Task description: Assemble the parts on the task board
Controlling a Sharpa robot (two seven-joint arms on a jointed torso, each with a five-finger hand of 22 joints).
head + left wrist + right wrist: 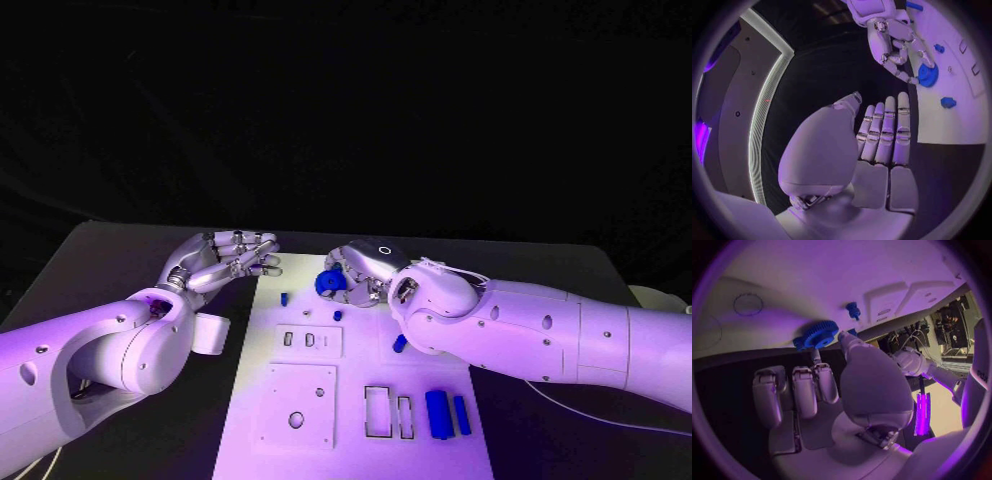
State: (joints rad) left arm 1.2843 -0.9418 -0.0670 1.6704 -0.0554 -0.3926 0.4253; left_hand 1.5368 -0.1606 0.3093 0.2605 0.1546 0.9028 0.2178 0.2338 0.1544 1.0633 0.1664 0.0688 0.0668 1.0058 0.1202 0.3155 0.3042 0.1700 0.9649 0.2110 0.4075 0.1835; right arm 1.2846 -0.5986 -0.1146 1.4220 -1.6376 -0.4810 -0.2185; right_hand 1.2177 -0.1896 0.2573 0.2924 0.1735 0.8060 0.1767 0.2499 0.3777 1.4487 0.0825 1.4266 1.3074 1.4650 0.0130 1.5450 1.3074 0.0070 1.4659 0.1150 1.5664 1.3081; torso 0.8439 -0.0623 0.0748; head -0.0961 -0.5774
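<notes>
The white task board (346, 395) lies in the middle of the table. My right hand (369, 272) is over the board's far end and pinches a blue gear (332, 283) between thumb and fingers. The right wrist view shows the gear (820, 334) at the fingertips (844, 338), close over the board. A small blue peg (286, 298) stands on the board just left of the gear, and it is the peg (854, 310) beyond the gear in that view. My left hand (224, 258) hovers beside the board's far left corner, fingers stretched out and holding nothing.
A short blue piece (400, 343) lies mid-board by my right forearm. Two blue bars (438, 413) lie beside rectangular slots (378, 410) at the near right. A plate with a round hole (296, 405) is at the near left.
</notes>
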